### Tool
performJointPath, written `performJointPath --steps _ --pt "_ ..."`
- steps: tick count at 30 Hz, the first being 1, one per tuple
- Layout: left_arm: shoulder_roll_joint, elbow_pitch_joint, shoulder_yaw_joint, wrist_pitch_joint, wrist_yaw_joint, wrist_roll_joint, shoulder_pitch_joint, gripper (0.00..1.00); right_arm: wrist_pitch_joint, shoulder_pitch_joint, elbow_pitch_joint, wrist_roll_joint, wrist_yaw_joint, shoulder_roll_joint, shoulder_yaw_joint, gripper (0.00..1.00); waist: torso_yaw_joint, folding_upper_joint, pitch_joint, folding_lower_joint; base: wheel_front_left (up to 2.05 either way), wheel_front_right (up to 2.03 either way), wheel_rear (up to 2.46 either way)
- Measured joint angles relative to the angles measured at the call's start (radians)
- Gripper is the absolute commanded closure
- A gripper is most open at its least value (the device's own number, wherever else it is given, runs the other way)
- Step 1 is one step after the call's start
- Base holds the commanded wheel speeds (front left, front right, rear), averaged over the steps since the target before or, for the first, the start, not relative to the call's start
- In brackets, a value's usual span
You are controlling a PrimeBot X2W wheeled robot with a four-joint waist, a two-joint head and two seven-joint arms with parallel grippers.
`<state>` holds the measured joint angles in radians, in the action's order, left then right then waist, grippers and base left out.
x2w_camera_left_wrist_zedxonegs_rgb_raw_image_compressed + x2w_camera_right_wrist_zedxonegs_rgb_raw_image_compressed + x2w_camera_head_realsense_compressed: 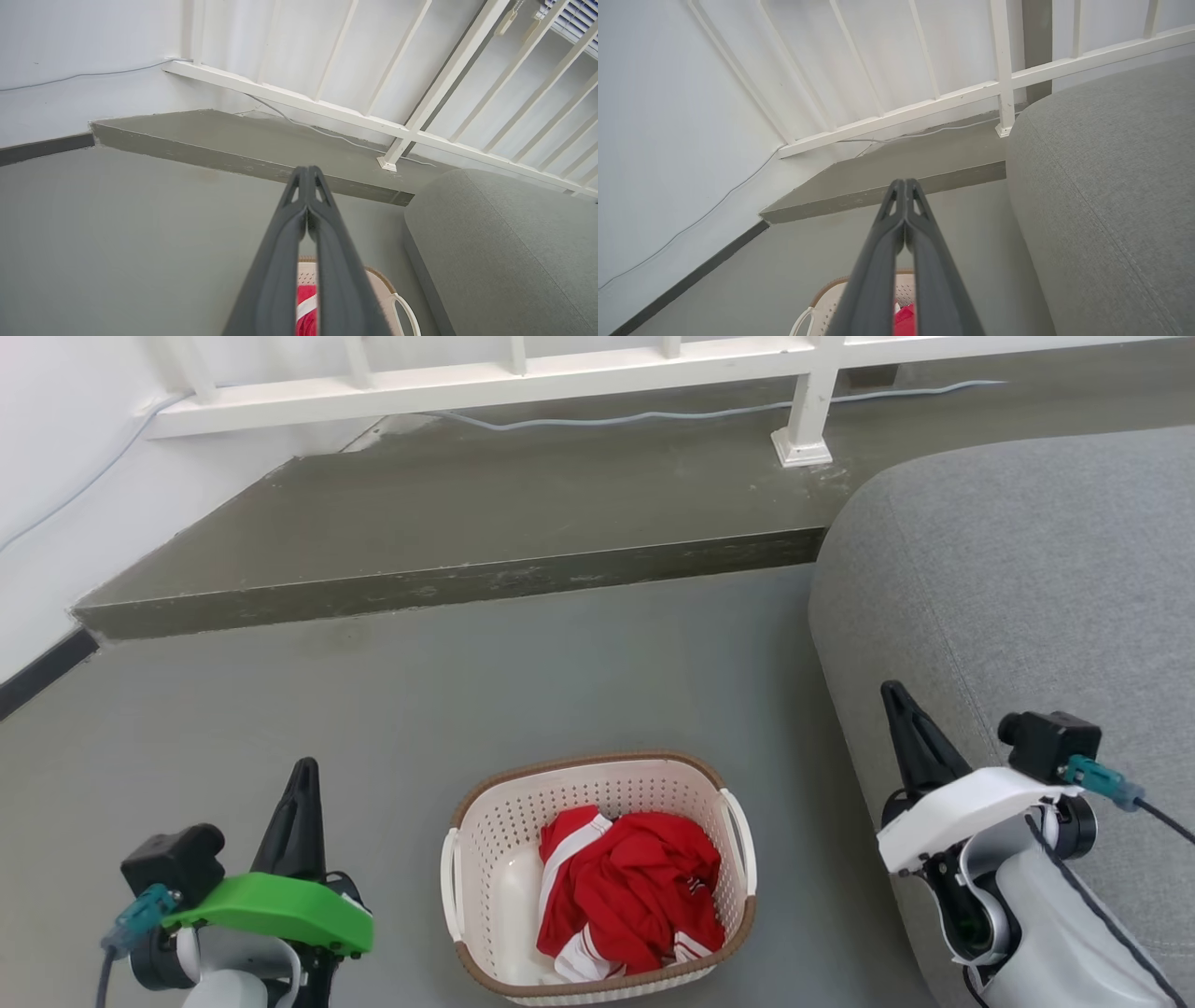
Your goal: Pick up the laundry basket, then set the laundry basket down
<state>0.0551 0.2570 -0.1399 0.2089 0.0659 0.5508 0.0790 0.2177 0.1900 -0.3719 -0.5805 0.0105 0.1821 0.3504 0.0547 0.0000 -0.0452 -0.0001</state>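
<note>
Jaws together (laundry basket (pixel 607 798) crosswise)

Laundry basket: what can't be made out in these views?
- Head view: the red garment covers much of the laundry basket floor; anything beneath is hidden.
- Left wrist view: the left gripper blocks the basket's middle; the bottom edge cuts off the rest.
- Right wrist view: the right gripper and the bottom edge do likewise.

Cream-white perforated laundry basket (pixel 523 821), brown woven-look rim; red garment (pixel 644 882) with white stripes; grey floor (pixel 373 709), grey sofa (pixel 1027 569), white railing (pixel 560 375).
</note>
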Motion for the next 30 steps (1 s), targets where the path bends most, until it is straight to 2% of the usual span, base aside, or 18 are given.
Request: performJointPath --steps 30 --pt "-0.006 0.012 0.073 -0.107 0.016 0.33 0.0 1.0 -0.106 -0.018 0.023 -0.33 0.033 -0.045 -0.153 1.0 -0.018 0.0 0.014 0.0001 0.0 0.0 0.0"
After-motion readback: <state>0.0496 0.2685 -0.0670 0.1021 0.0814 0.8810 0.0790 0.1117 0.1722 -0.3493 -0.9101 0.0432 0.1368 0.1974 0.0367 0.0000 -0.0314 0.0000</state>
